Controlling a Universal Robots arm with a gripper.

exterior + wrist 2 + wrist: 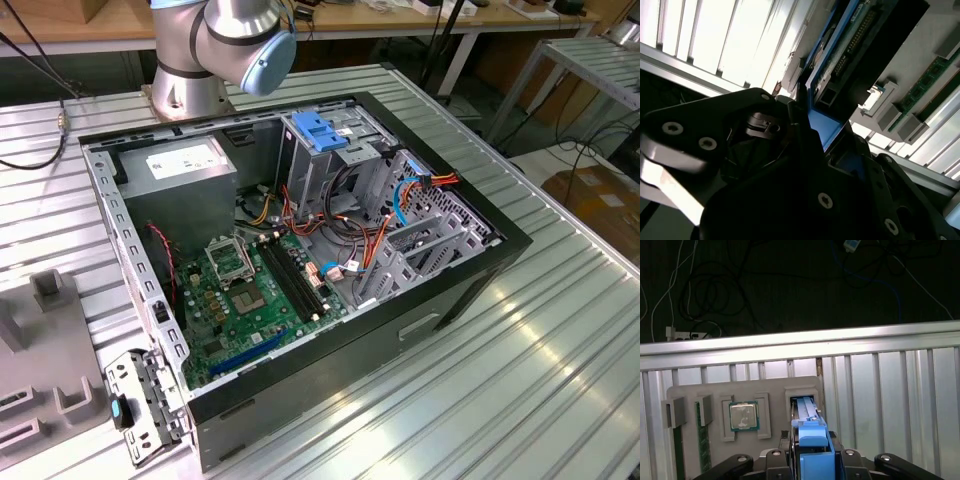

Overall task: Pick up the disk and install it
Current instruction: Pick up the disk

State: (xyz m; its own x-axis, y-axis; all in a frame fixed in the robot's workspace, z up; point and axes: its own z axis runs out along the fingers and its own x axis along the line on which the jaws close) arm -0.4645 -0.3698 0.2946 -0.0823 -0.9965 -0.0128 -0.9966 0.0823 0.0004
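At slot of grey tray (pixel 715 388), pincer (pixel 813 441) clamps disk (pixel 805 408).

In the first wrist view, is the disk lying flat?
No, the disk stands on edge in a slot of the grey tray.

Gripper (pixel 813 454), seemingly closed, around the disk (pixel 806 414)

The ribbed metal table (pixel 540 380) carries the open computer case (pixel 420 320), the grey parts tray (pixel 75 400) and the robot arm base (pixel 185 95).
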